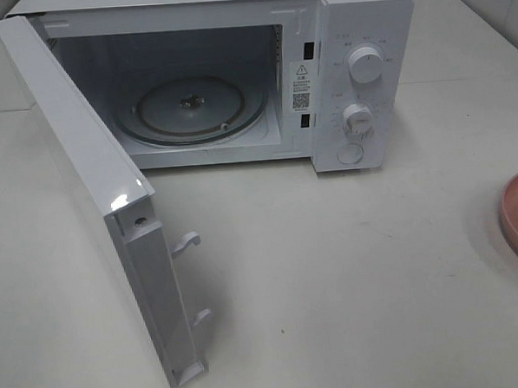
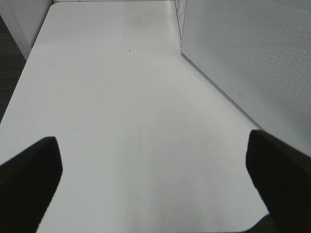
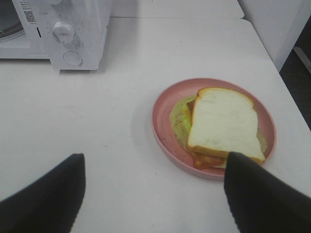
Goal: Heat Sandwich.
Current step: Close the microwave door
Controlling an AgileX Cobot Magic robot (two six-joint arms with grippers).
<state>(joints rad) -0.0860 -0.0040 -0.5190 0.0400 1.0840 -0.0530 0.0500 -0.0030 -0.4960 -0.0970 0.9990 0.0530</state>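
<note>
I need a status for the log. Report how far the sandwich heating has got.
Done: the microwave door stands wide open, its turntable bare. In hand: nothing. The right gripper is open above the table near the plate, and the left gripper is open over bare table. Left: the sandwich on the plate must go inside, then the door shut and the dials set.
</note>
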